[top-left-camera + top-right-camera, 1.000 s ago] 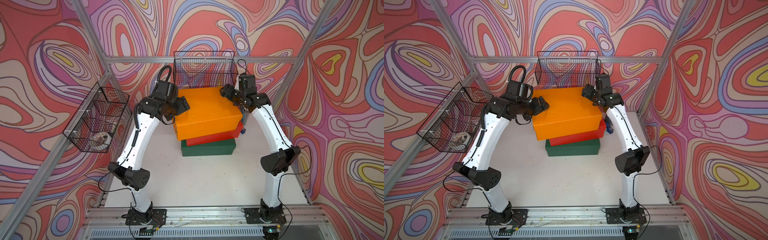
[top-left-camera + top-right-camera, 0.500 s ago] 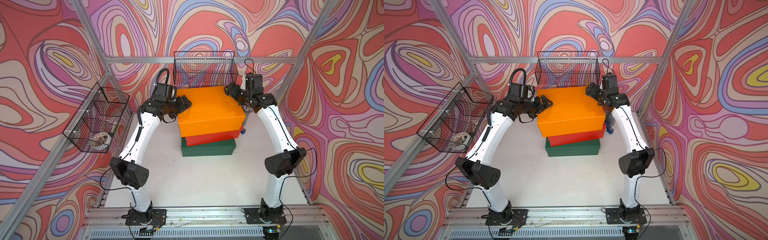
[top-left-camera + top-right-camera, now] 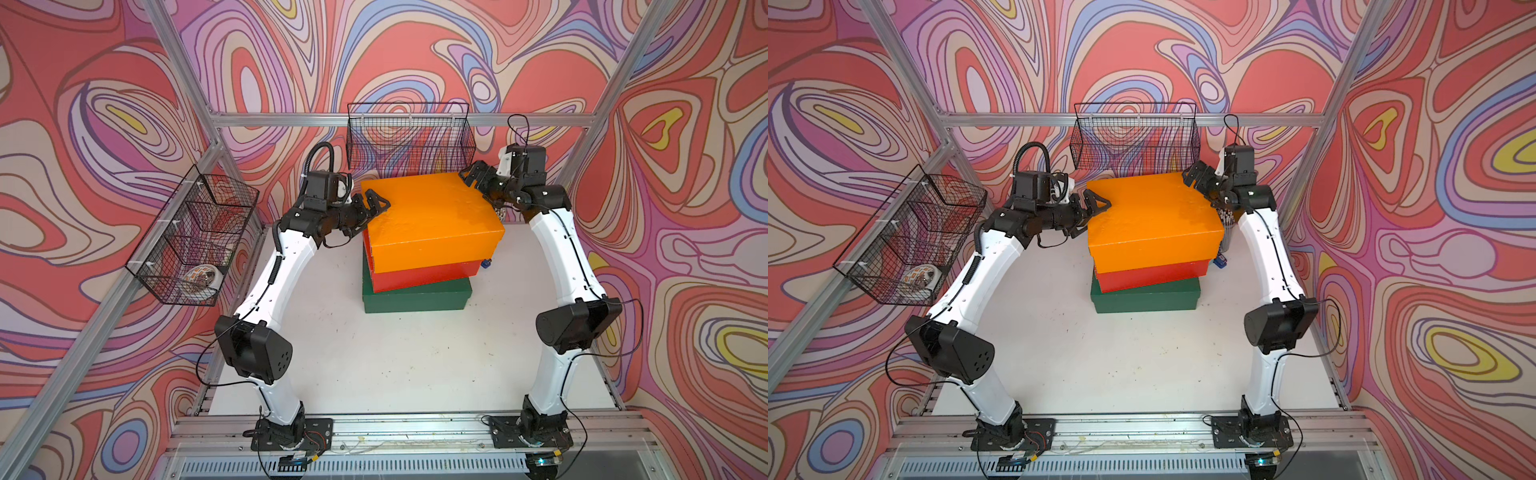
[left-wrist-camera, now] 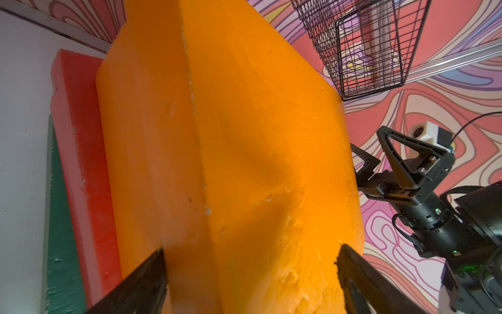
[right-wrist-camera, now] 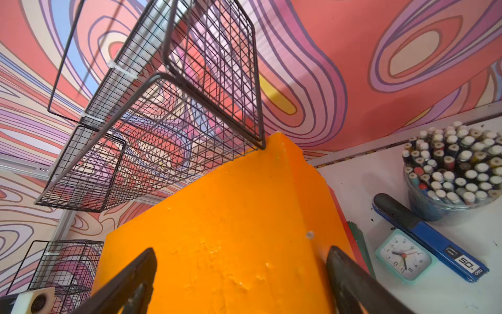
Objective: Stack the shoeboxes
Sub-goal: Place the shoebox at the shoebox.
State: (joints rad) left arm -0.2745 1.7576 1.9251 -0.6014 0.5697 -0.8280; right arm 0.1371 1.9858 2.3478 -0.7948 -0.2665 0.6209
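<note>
Step in hand: as I read it, shifting the top box with both grippers to line it up on the pile. All three shoeboxes sit in one pile, so the task looks nearly done.
Green shoebox (image 3: 415, 301): lowest, flat on the bench (image 3: 395, 365), toward the far wall.
Red shoebox (image 3: 424, 276): lies on the green one, turned askew to it.
Orange shoebox (image 3: 432, 216): on top, turned slightly askew and overhanging the red one on the right arm's side.
Doing it well: once the box is lined up, keep the jaws wide and draw each gripper straight outward before lifting, so no finger catches the lid's edge and twists the pile further.
Hazards: a pencil cup (image 5: 456, 174) and a clock (image 5: 403, 257) stand on the bench beside the pile's right end, below the right wrist. A wire basket (image 3: 409, 139) hangs just behind the orange lid's far edge; I cannot tell whether they touch.
Left arm (image 3: 270, 282): rises from the near rail, elbow pushed outward, forearm arching inward to the box.
Right arm (image 3: 569, 266): mirrors it, reaching a little farther back.
Left gripper (image 3: 376, 212): jaws apart, straddling the orange box's left edge and clamping nothing that shows.
Right gripper (image 3: 473, 185): jaws spread wide across the box's far right corner, holding nothing.
</note>
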